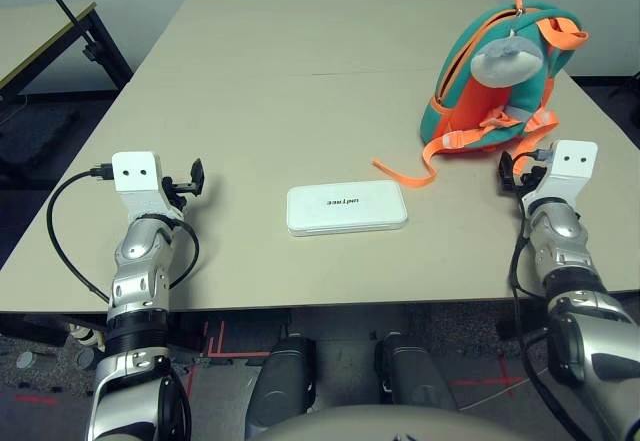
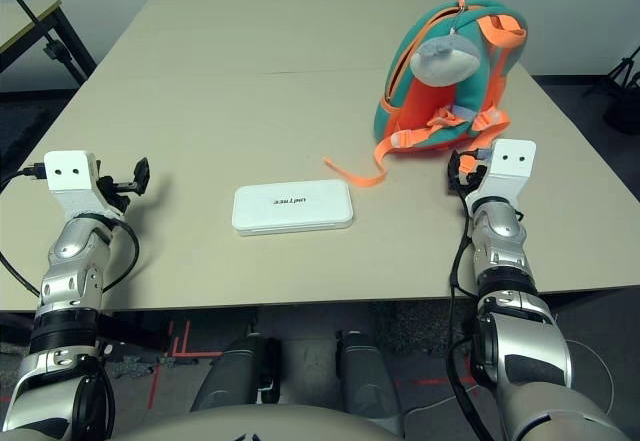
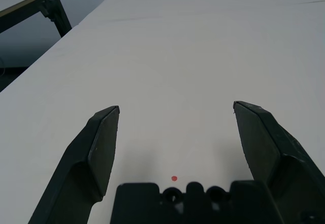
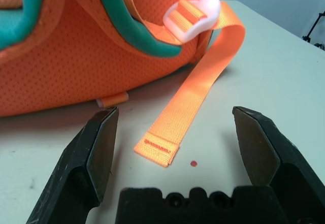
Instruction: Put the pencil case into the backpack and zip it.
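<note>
The white pencil case (image 1: 346, 208) lies flat at the table's middle, dark lettering on top. The teal and orange backpack (image 1: 500, 71) stands at the back right with a grey plush fin (image 1: 507, 59) on its front; its orange straps (image 1: 407, 171) trail onto the table toward the case. My left gripper (image 1: 195, 177) is held open above the table at the left, well apart from the case, with only bare table between its fingers (image 3: 101, 150). My right gripper (image 1: 512, 168) is open just in front of the backpack (image 4: 86, 46), a loose strap end (image 4: 167, 142) lying between its fingers.
Another table (image 1: 45, 31) with black legs stands at the far left beyond the table's edge. A black cable (image 1: 60, 231) loops from my left wrist. Bare tabletop (image 1: 300, 71) stretches behind the pencil case.
</note>
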Tool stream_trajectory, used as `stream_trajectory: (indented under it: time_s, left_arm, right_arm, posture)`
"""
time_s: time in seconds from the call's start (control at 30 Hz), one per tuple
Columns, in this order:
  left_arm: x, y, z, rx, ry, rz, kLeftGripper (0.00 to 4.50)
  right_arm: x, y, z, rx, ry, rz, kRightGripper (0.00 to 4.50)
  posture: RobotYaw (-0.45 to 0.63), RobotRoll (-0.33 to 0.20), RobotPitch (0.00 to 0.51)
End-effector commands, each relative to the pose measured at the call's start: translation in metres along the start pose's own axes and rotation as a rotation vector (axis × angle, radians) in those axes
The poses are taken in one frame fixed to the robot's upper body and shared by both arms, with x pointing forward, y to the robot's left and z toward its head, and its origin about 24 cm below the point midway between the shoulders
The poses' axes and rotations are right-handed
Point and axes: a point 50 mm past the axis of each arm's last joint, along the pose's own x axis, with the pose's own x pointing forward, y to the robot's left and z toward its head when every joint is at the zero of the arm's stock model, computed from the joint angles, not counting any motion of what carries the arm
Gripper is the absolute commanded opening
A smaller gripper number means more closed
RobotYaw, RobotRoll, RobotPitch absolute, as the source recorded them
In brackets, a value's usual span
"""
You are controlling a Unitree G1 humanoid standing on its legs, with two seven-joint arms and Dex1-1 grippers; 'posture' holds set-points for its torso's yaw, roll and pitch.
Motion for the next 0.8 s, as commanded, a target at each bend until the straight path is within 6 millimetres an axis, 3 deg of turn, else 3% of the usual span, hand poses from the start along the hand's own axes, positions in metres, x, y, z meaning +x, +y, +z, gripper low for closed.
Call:
stream_trajectory:
  time_s: [0.03,0.17,0.3,0.47,0.8]
  left_arm:
    - [-0.002,0.002,-0.002,-0.005,0.024,0.007,4.5]
    - [-0.005,0.002,0.0,-0.015,0.032,-0.031,4.5]
    - [-0.013,0.004,0.011,-0.048,0.024,-0.201,4.5]
    - [-0.024,0.001,0.032,-0.067,0.046,-0.509,4.5]
    - [-0.027,-0.002,0.063,-0.264,0.174,-0.878,4.5]
  right_arm:
    - [-0.003,-0.003,-0.001,0.011,-0.004,-0.01,4.46]
    - [-0.006,-0.012,0.005,-0.011,-0.021,0.004,4.46]
    - [-0.011,-0.023,0.015,-0.038,-0.03,0.088,4.46]
    - [-0.023,-0.034,0.039,-0.088,-0.002,0.329,4.46]
    - [-0.056,-0.005,0.084,-0.201,0.164,0.869,4.46]
  posture:
    - [-0.03,0.0,0.092]
    - [-0.04,0.0,0.094]
    - [-0.05,0.0,0.094]
    - [-0.07,0.0,0.091]
    - [-0.08,0.0,0.105]
